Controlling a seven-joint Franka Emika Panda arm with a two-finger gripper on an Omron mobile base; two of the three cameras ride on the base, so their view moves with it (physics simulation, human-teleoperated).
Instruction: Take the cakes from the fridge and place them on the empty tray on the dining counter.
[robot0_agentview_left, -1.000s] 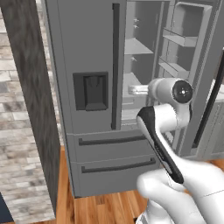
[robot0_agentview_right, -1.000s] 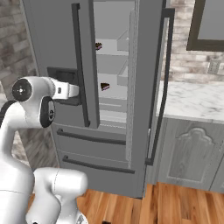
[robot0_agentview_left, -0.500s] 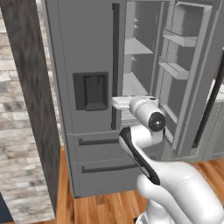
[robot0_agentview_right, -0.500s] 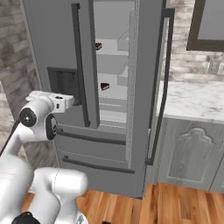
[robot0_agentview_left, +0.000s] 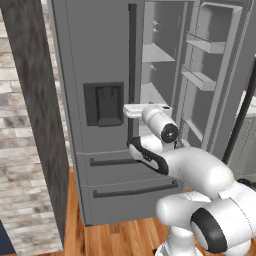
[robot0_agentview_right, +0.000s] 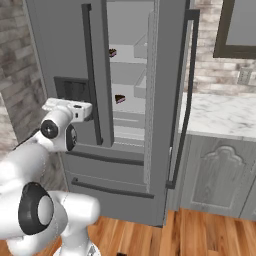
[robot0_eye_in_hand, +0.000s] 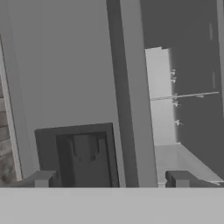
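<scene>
A: Gripper (robot0_eye_in_hand: 112, 179) first. How did the jaws stand?

B: Apart, wide. In the hand view the two fingertips (robot0_eye_in_hand: 43, 178) rose far from each other with nothing between them. Nothing was held.

A: What lay just ahead of it?

B: The fridge (robot0_agentview_left: 100, 60). The hand faced the left door, with the dispenser (robot0_eye_in_hand: 78, 153) low in the hand view and the door's black handle (robot0_eye_in_hand: 117, 87) running up between the fingertips. Contact with the handle could not be told. In the left base view the hand (robot0_agentview_left: 136, 111) sat just beside the handle (robot0_agentview_left: 132, 50), below the dispenser's top edge.

A: Doors?

B: Left door shut. Right door (robot0_agentview_left: 220, 75) swung open, with its bins showing in the left base view.

A: Cakes?

B: Both inside, seen in the right base view through the open gap. One cake (robot0_agentview_right: 120, 99) sat on the middle shelf, the other cake (robot0_agentview_right: 113, 52) on the shelf above. Each was dark with a pinkish edge, well apart from the gripper.

A: Further off?

B: A marble counter (robot0_agentview_right: 220, 115) over grey cabinets, right of the fridge.
</scene>
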